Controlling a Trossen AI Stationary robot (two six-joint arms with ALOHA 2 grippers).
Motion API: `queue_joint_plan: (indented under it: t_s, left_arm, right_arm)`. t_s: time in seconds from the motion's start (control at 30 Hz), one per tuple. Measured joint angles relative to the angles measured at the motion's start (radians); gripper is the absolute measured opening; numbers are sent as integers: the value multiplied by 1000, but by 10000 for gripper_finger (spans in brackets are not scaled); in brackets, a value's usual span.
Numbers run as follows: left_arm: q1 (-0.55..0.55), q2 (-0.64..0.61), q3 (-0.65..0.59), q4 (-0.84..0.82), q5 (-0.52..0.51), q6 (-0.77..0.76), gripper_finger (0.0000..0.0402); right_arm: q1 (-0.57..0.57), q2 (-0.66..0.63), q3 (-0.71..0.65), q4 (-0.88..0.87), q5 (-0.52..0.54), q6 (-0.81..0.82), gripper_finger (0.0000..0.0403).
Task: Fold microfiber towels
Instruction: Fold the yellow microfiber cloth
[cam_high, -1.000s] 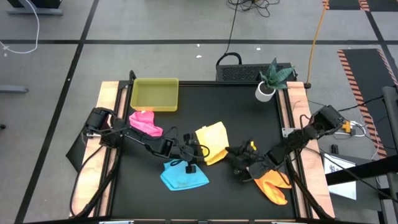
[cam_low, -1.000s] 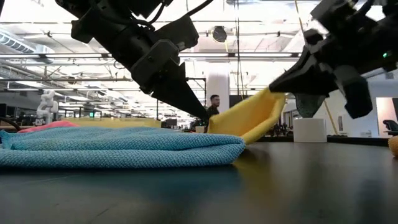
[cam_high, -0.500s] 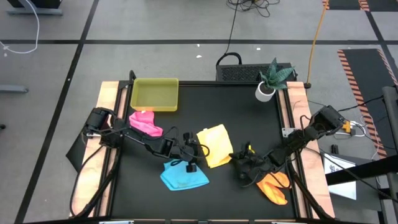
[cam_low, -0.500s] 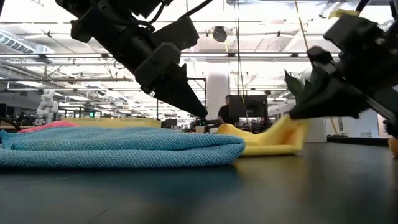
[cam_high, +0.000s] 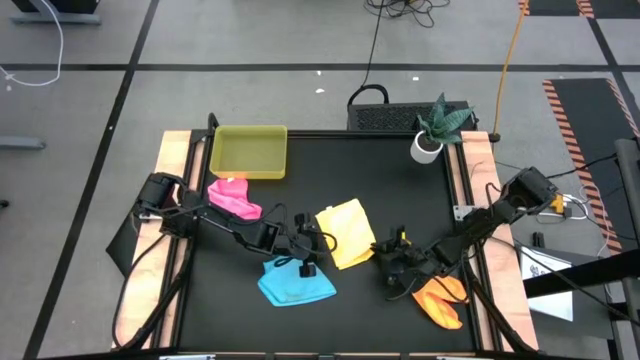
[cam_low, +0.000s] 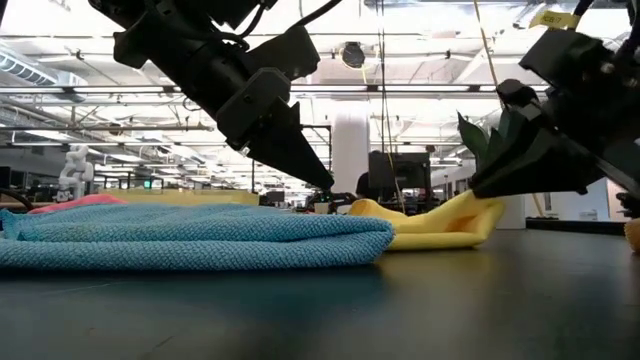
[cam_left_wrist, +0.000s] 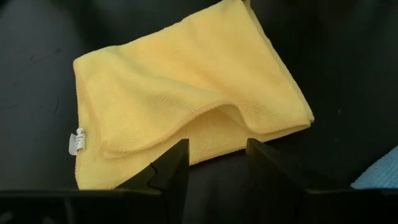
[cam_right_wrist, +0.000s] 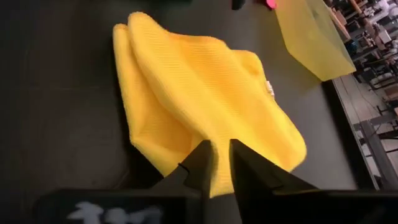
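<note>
The yellow towel lies folded over itself in the middle of the table, its layers gaping at the side that faces my left gripper. My left gripper stands open at that left edge, fingers slanting down on either side of it. From the right, my right gripper has its fingers closed to a narrow gap on the towel's right end. The blue towel lies near the front, the pink one at the left, and the orange one under my right arm. My left gripper has its fingertips at the yellow towel's left edge; whether they touch it I cannot tell. My right gripper pinches the yellow towel's right end between its two fingers, slanting down from the table's right. That end curls up a little to the fingertips; the rest lies on the table.
A yellow-green tray stands at the far left of the table, and a small potted plant at the far right corner. Bare black tabletop lies between the tray and the plant.
My right gripper has gone down and tipped, taking the yellow towel's lifted right end with it. That end hung well above the table a second ago and now sits just above it, so the towel lies low and folded. The left end has stayed in place.
</note>
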Motion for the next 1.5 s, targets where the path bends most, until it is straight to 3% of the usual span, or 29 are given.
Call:
queue_joint_plan:
  t_s: [0.13, 0.27, 0.4, 0.57, 0.7, 0.97, 1.5]
  left_arm:
    - [0, 0, 0, -1, 0, 0, 163]
    - [0, 0, 0, -1, 0, 0, 163]
    - [0, 0, 0, 0, 0, 0, 163]
    - [0, 0, 0, 0, 0, 0, 163]
    - [0, 0, 0, 0, 0, 0, 163]
    - [0, 0, 0, 0, 0, 0, 163]
    - [0, 0, 0, -2, 0, 1, 163]
  right_arm:
    - [1, -64, 0, -99, -6, 87, 85]
    - [-3, -95, 0, -114, -125, 158, 110]
    - [-18, -71, 0, -67, -223, 158, 132]
    - [-52, -17, 0, -72, -230, 148, 139]
    - [-75, -8, 0, -74, -228, 153, 112]
    - [-72, -20, 0, -76, -208, 148, 8]
    - [-21, -165, -11, -161, -210, 198, 3]
